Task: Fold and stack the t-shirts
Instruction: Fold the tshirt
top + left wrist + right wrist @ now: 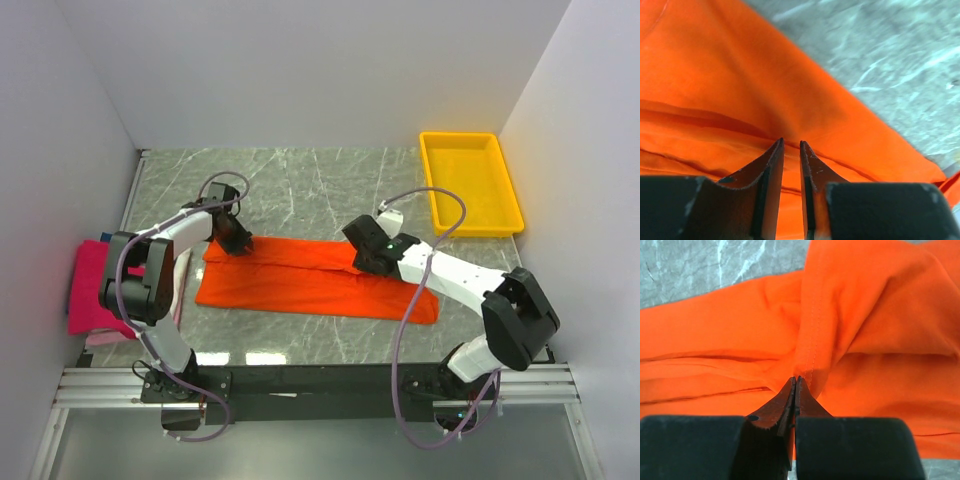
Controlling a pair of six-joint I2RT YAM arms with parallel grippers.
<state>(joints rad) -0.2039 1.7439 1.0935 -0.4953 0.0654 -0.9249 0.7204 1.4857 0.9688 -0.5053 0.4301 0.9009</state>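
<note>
Ok so the orange t-shirt (300,280) is lying as one long strip across the middle of the tabletop (300,180), part-folded lengthwise by the look of it. The right gripper (796,379) is clenched on a pinch of the shirt's stitched hem, right of mid-strip and in from the far edge, and the cloth tents up to its tips. The left gripper (791,142) is down at the strip's far-left corner w/ its jaws a slit apart. Can't tell if cloth is actually caught in there or if it's just resting on top.

Imo the step in hand is still the lengthwise fold. To do it well, both pinches need just the top layer, not all of them, or the cloth underneath will shift too. Lift only enough to clear the cloth, carry both points at the same pace so the fold line comes out square, lay it edge on edge, then let go.

Room-wise there's plenty of bare marble on the far side and a narrower band on the near side. The strip's left end is near the magenta folded shirt (95,285) at the tabletop's left edge, and the left arm's elbow looks to be over it, so a swing that way could scuff the pile. The yellow tray (470,185) sits in the far-right corner, well apart from the shirt. Fyi the strip's right end lies under the right arm.
</note>
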